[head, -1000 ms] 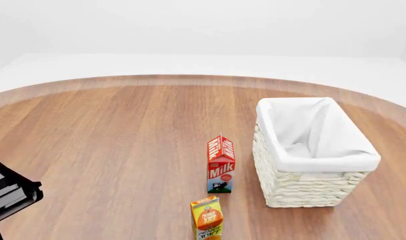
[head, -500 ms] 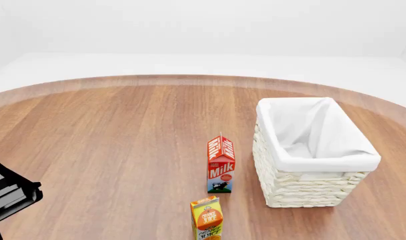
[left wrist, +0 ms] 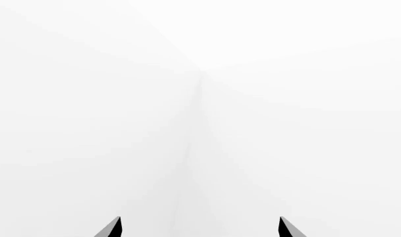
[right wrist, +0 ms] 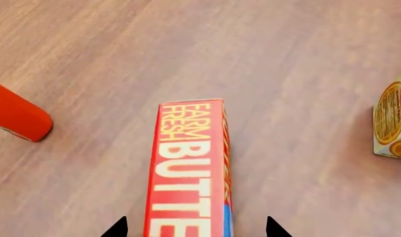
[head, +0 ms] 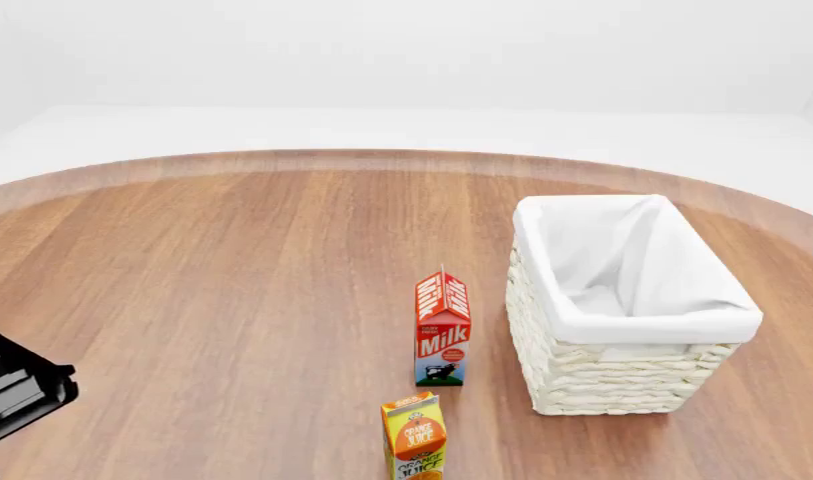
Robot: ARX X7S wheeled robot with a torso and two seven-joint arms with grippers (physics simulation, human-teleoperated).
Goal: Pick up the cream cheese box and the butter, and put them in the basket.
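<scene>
The white woven basket (head: pixel 633 305) stands empty on the wooden counter (head: pixel 219 280), out of your right hand's (right wrist: pixel 195 228) own view. That hand is spread, the butter (right wrist: pixel 187 168) lying flat between its fingertips; closing off-centre could skid it toward the orange carton (right wrist: pixel 392 123). Your left hand (left wrist: pixel 199 228) is released, facing blank white.

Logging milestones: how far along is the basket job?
Nothing delivered: the basket shows only its lining. In hand: right gripper open, fingertips straddling the butter, which lies on the table. Left: grasp and drop it, then the cream cheese box, unseen in any view.
</scene>
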